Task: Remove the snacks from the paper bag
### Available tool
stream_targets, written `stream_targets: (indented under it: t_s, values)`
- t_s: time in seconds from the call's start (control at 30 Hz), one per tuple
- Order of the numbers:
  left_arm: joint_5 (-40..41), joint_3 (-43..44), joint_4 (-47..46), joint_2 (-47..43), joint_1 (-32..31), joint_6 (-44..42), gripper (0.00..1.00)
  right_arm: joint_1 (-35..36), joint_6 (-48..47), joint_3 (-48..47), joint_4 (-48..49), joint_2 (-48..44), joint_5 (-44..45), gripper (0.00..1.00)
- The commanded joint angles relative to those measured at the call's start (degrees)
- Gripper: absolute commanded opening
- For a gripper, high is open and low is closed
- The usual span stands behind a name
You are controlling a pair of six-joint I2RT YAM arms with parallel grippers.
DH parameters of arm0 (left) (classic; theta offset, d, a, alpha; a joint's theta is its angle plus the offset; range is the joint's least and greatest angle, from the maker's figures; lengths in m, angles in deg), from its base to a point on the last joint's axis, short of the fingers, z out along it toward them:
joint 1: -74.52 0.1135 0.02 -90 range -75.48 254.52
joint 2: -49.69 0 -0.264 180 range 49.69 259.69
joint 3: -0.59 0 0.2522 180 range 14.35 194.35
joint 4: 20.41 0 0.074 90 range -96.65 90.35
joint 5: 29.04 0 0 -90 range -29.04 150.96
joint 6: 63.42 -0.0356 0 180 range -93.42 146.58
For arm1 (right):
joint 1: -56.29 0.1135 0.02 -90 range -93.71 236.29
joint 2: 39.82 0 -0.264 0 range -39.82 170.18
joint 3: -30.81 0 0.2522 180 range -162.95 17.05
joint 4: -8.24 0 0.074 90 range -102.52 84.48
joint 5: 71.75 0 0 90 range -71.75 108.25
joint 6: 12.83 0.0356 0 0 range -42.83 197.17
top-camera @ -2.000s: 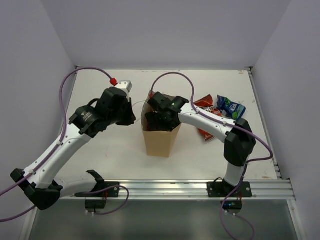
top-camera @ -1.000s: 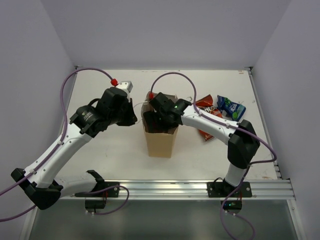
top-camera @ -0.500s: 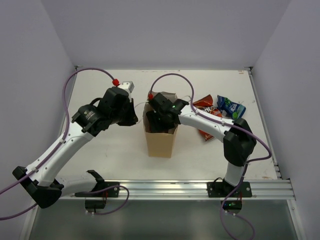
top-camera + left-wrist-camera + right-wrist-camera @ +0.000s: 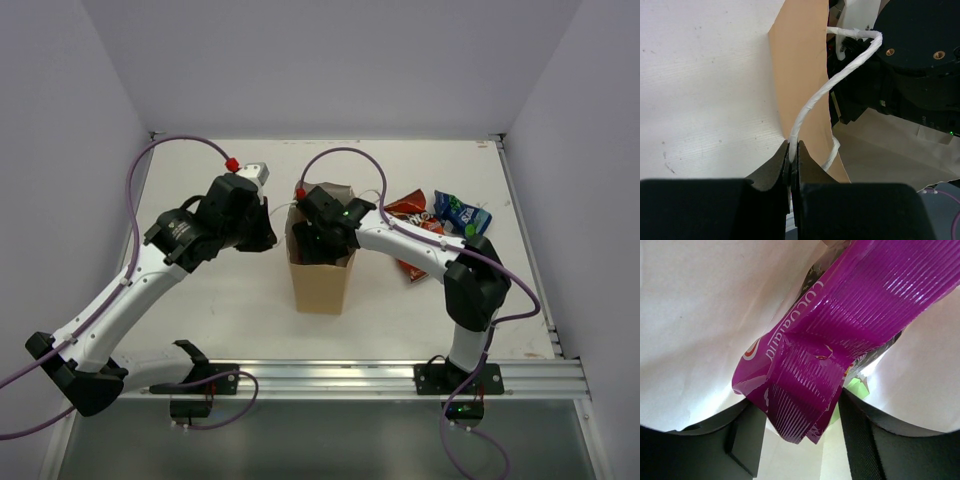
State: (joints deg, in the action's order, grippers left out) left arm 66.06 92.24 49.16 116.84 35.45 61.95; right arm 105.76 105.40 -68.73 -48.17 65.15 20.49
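Note:
The tan paper bag (image 4: pixel 320 285) stands upright mid-table. My left gripper (image 4: pixel 266 232) is shut on its white cord handle (image 4: pixel 812 102), just left of the bag's side wall (image 4: pixel 800 75). My right gripper (image 4: pixel 318 240) is down inside the bag's mouth. In the right wrist view its fingers (image 4: pixel 747 437) close from both sides on the crumpled end of the purple packet (image 4: pixel 840 325), with the gripper (image 4: pixel 800 401) between the bag's pale inner walls. The red-orange Doritos bag (image 4: pixel 410 214) and the blue packet (image 4: pixel 462 213) lie on the table to the right of the bag.
The right arm's black wrist (image 4: pixel 920 60) fills the bag's opening in the left wrist view. The white table (image 4: pixel 220 300) is walled on the left, back and right. A metal rail (image 4: pixel 330 378) runs along the near edge.
My right gripper has sunk from the bag's rim deeper into its mouth. The bag has stood up straighter. My left gripper keeps its hold on the handle, shifted slightly.

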Motion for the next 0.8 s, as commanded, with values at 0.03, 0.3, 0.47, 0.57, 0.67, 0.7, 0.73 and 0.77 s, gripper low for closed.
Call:
stream_targets:
  t_s: [0.03, 0.3, 0.47, 0.57, 0.67, 0.7, 0.73, 0.77]
  values:
    - [-0.8, 0.2, -1.0, -0.5, -0.1, 0.0, 0.0, -0.6, -0.4, -0.5, 1.7, 0.4, 1.8, 0.56]
    - [-0.4, 0.2, -1.1, -0.2, -0.1, 0.0, 0.0, -0.3, 0.2, -0.3, 0.8, 0.2, 2.1, 0.0]
    - [-0.2, -0.4, -1.3, -0.2, -0.1, -0.2, 0.0, 0.8, 0.9, -0.5, -1.3, -2.8, 3.7, 0.0]
    - [0.0, -0.9, -1.4, -0.2, -0.1, -0.4, 0.0, 1.7, 2.0, -2.8, -4.6, -5.8, 4.1, 0.0]
    - [-0.1, -1.9, -1.5, -0.5, -0.1, -0.4, 0.0, 2.2, 3.0, -6.8, -7.9, -8.5, 3.4, 0.0]
    - [-0.3, -2.2, -1.8, -0.7, -0.1, -0.4, 0.0, 2.6, 3.1, -8.1, -8.7, -10.0, 3.2, 0.0]
    - [-0.4, -2.6, -1.9, -1.0, -0.1, -0.3, 0.0, 2.6, 3.1, -9.2, -9.3, -10.7, 3.3, 0.0]
    - [-0.8, -3.4, -2.0, -1.2, -0.1, -0.3, 0.0, 2.7, 3.2, -12.7, -11.8, -10.9, 3.3, 0.0]
